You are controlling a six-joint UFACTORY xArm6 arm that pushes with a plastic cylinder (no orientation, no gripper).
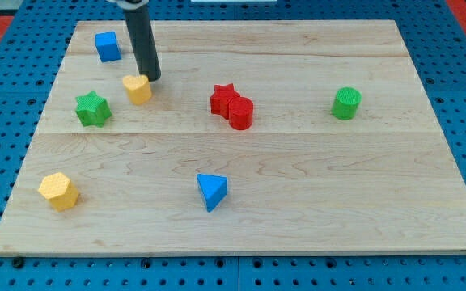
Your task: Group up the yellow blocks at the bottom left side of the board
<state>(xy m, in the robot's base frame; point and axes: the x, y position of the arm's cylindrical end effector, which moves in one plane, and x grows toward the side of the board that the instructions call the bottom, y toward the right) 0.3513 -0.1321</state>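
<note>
A small yellow block (137, 89), roughly heart-shaped, sits at the board's upper left. My tip (152, 78) stands just above and to the right of it, touching or nearly touching its top-right edge. A yellow hexagon block (59, 191) lies at the board's bottom left, far below the first yellow block. The rod rises from the tip to the view's top edge.
A green star (93, 109) lies left of the small yellow block. A blue cube (108, 46) is at the top left. A red star (223, 99) and red cylinder (240, 113) touch at centre. A blue triangle (211, 191) lies bottom centre, a green cylinder (347, 103) at right.
</note>
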